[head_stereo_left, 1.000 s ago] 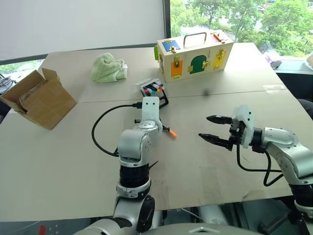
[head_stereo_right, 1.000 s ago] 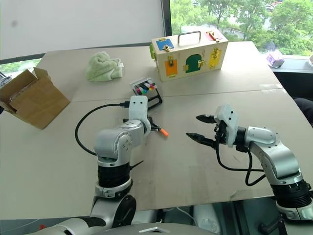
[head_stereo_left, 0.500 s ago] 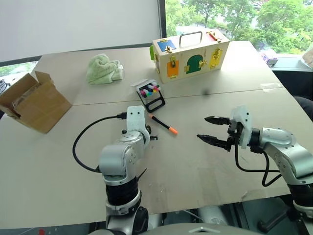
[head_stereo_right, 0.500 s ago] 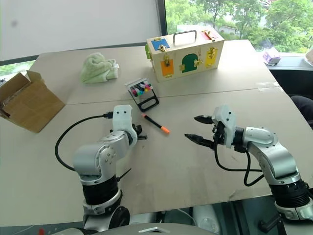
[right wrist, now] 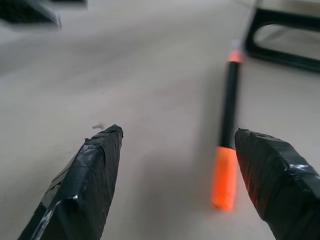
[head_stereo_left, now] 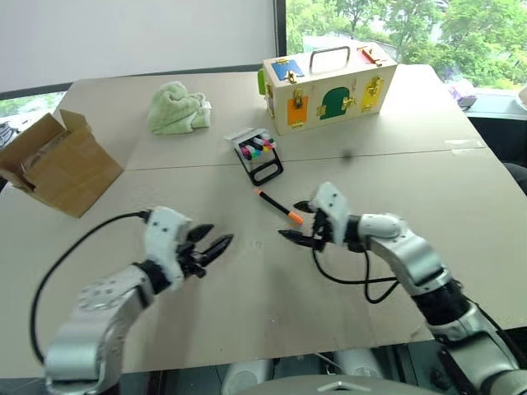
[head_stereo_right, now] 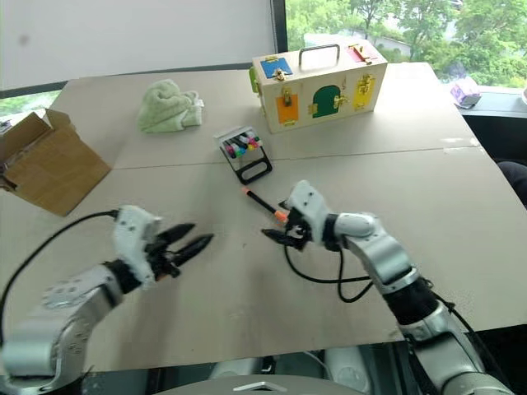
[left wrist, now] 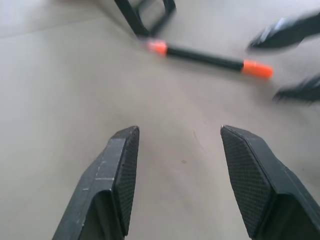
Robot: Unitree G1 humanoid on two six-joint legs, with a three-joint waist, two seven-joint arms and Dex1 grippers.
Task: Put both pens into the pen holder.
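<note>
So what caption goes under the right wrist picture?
Open right gripper closing in on the orange-ended pen lying on the table.

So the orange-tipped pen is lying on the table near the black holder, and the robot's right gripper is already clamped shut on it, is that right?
Not quite. The orange-tipped pen does lie on the table near the black holder, but the right gripper is open beside it, not clamped on it. The right wrist view shows the pen lying free between the spread fingers.

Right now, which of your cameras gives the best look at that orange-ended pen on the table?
The left wrist view: the orange-ended pen lies across it whole, both orange ends showing. The right wrist view has it closer but lengthwise, its far end fuzzy. In the head views it is a thin line beside the right gripper, near the pen holder.
</note>
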